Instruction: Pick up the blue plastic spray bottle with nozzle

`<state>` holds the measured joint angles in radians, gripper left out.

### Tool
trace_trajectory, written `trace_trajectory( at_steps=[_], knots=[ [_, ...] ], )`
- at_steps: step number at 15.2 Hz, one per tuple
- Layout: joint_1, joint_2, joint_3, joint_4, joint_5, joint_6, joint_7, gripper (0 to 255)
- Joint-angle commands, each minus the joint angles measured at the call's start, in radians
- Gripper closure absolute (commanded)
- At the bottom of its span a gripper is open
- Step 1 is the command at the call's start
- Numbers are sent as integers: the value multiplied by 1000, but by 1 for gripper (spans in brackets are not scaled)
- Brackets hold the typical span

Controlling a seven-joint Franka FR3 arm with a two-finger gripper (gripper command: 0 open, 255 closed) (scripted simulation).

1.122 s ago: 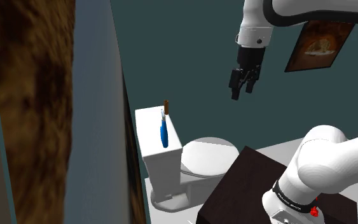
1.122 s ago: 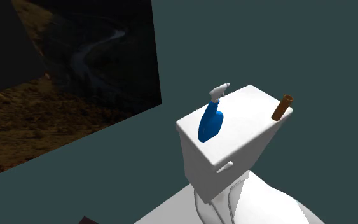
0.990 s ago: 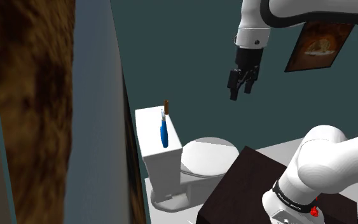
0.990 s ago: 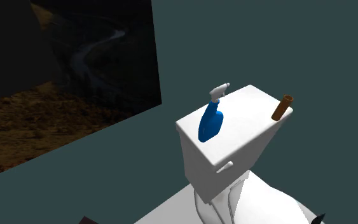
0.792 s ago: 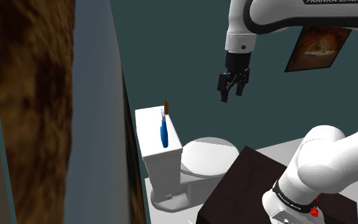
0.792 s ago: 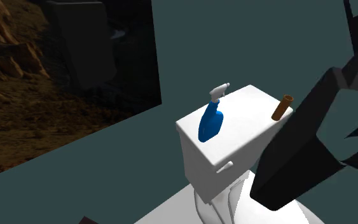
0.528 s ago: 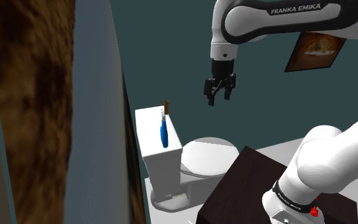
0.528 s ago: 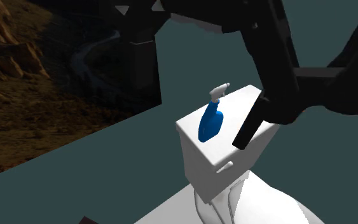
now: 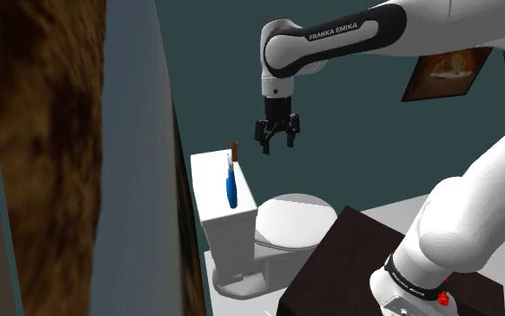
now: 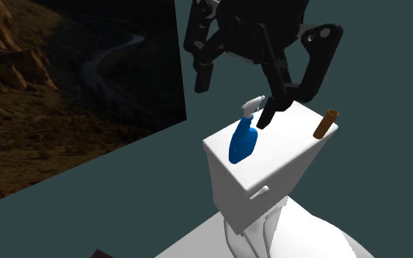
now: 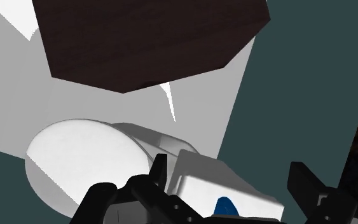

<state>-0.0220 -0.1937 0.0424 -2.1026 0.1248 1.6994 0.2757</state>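
Note:
The blue spray bottle [image 9: 230, 188] with a white nozzle stands on the lid of a white toilet tank [image 9: 213, 171]. My black gripper [image 9: 277, 146] hangs open in the air, above the tank and off to the shoulder view's right of it. From the second exterior view, the gripper [image 10: 234, 95] hovers just over the bottle [image 10: 243, 141], fingers spread, touching nothing. Looking down the hand, a bit of the blue bottle [image 11: 225, 206] shows low between the parted fingers [image 11: 159, 170], on the tank [image 11: 203, 181].
A brown tube [image 10: 326, 124] stands on the tank's far end from the bottle. Below are the toilet's closed lid [image 9: 291, 220] and the dark stand [image 9: 349, 260]. A teal wall with a framed picture [image 9: 448, 72] lies behind; a mural wall [image 9: 53, 162] closes the shoulder view's left.
The arm has swung to the shoulder view's left and down toward the tank. The gripper has come over the bottle in the second exterior view, still open.

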Motion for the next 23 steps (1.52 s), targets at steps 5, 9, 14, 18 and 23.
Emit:
trace_trajectory(
  at_steps=[5,9,14,18,23],
  knots=[
    [-7,257,-5,165,15,42,40,0],
    [-9,428,-8,302,26,43,70,0],
    [-13,650,-14,510,43,16,106,0],
    [-19,841,-17,717,56,-32,139,0],
    [-31,1130,-17,1083,71,-148,190,0]
  ],
)
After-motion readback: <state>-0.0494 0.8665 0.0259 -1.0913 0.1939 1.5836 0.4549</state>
